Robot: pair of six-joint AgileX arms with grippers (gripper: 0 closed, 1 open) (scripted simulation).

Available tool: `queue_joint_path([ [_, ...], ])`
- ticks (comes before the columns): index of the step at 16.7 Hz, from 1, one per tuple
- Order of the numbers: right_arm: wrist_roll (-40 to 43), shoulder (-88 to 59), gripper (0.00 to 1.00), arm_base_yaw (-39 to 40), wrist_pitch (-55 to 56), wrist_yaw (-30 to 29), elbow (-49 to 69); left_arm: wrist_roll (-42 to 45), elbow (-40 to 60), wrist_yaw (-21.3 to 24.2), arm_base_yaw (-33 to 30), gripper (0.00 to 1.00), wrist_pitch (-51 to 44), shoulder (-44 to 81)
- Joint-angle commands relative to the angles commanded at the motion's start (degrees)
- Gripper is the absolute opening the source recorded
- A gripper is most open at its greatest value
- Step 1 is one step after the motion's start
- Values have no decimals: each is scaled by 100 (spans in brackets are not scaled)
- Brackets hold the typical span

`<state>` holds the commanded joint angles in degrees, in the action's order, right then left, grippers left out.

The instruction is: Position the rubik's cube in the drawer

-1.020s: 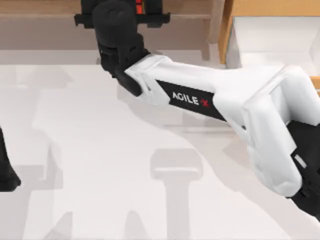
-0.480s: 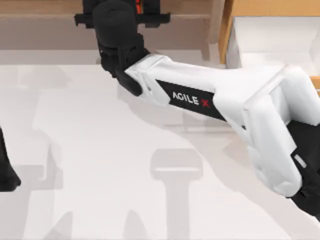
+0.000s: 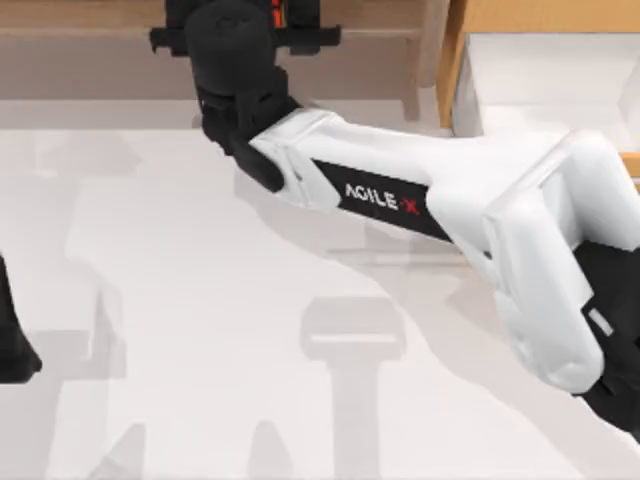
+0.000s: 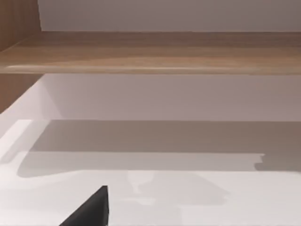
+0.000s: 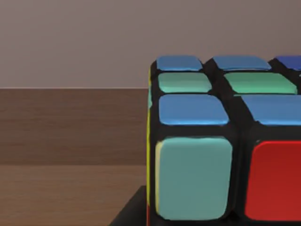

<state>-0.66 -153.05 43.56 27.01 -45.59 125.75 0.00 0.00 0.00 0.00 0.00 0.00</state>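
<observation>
— Where is your right arm?

— My right arm (image 3: 430,200) reaches from the top view's right side across the white tabletop (image 3: 200,330) to the far edge, where its black wrist sits over the long pale wooden shelf (image 3: 90,20). My right claw (image 3: 240,35) is at that shelf, mostly hidden under the wrist.

— And the rubik's cube?

— The rubik's cube (image 5: 221,141) sits very close in front of my right wrist camera, with blue, green, teal and red stickers facing it and brown wood behind. A dark edge shows just under the cube. I cannot tell whether my claw is clenched on it or released.

— The drawer?

— The drawer (image 3: 470,15) is at the far right corner, white inner walls showing, well apart from the cube.

— Your left arm?

— It is parked at the left edge; its claw (image 4: 89,209) shows as a dark tip over the tabletop, facing the shelf.
</observation>
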Motion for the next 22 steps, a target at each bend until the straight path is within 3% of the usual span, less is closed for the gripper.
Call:
queue_joint_path([
  [14, -43, 575, 0, 127, 50, -84, -617, 0, 0, 0, 0, 100, 0, 0],
  [17, -241, 781, 0, 257, -17, 357, -559, 0, 0, 0, 0, 100, 0, 0],
  [22, -788, 1496, 0, 528, -471, 1649, -411, 0, 0, 0, 0, 100, 0, 0],
])
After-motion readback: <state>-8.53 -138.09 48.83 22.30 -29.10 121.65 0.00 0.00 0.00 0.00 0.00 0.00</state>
